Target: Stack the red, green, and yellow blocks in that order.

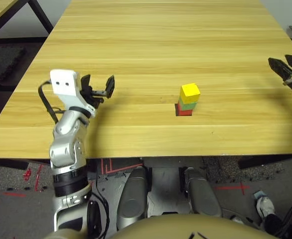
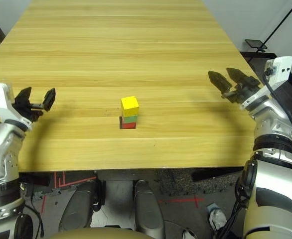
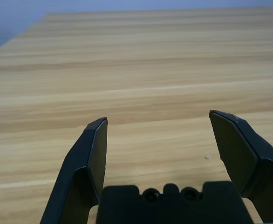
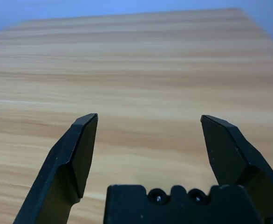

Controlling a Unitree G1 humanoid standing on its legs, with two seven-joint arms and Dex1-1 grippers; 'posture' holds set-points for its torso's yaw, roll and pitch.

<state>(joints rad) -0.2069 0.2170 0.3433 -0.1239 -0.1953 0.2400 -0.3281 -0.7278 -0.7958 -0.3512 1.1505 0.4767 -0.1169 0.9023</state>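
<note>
Wood-grain table (image 1: 151, 45) is seen carrying a three-block stack slightly right of centre: red block (image 1: 184, 111) at the bottom, green block (image 1: 188, 104) on it, yellow block (image 1: 190, 92) on top, rotated a little off the two below. A flat black patch (image 1: 177, 108) is partly visible under the stack's left edge. Left gripper (image 1: 97, 87) is held at 9 o'clock from the stack, well apart, jaws spread wide, nothing between them. Right gripper (image 2: 229, 82) is held at 3 o'clock, also well apart, jaws wide and empty. Bare tabletop is seen between the fingers (image 3: 92, 154) in both wrist views.
</note>
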